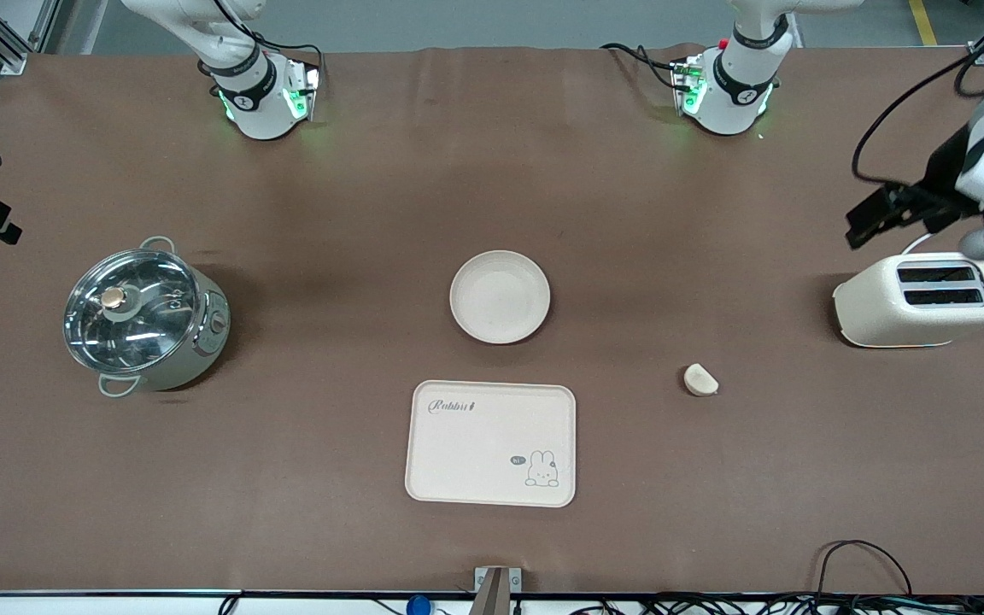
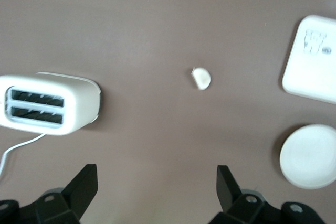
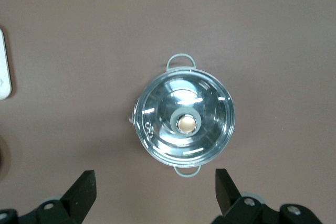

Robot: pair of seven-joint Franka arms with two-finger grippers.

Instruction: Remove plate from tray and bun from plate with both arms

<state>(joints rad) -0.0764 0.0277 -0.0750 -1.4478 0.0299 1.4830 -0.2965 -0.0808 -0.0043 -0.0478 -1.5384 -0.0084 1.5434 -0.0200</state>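
The round cream plate (image 1: 500, 296) sits on the brown table at mid-table, just farther from the front camera than the rabbit tray. The small pale bun (image 1: 700, 379) lies on the table between the tray and the toaster. My left gripper (image 2: 156, 174) is open and empty, held high, with the bun (image 2: 201, 78) and the plate (image 2: 310, 156) in its view. In the front view it shows as black parts (image 1: 876, 218) above the toaster. My right gripper (image 3: 155, 177) is open and empty, high over the table beside the pot.
A cream rectangular tray (image 1: 491, 442) with a rabbit drawing lies nearer the front camera than the plate. A steel pot with a glass lid (image 1: 143, 316) stands toward the right arm's end. A cream toaster (image 1: 923, 299) stands toward the left arm's end, its cord trailing.
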